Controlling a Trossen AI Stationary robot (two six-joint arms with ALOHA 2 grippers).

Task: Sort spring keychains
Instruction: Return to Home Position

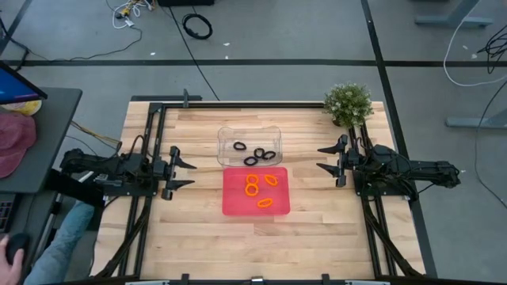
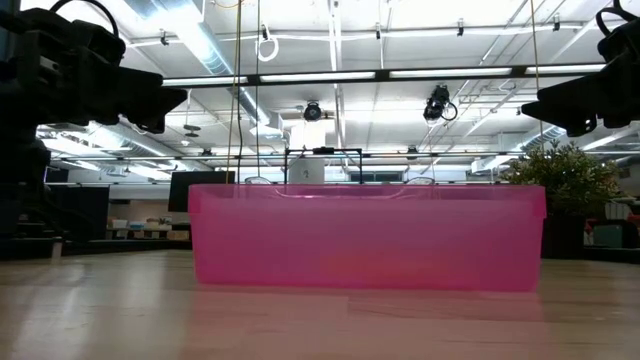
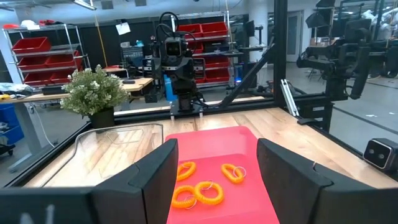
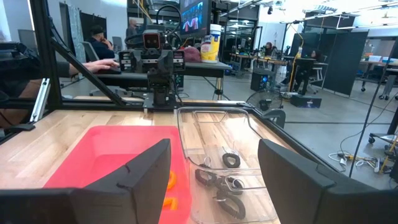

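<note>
Orange spring keychains lie in the red tray at the table's middle; they show again in the left wrist view. Black spring keychains lie in the clear tray just beyond it, also seen in the right wrist view. My left gripper hangs open above the table, left of both trays. My right gripper hangs open to their right. Neither touches anything.
A small potted plant stands at the table's far right corner. A person sits off the table's left near side, a knee showing. The trays stand close together, with bare wood all around them.
</note>
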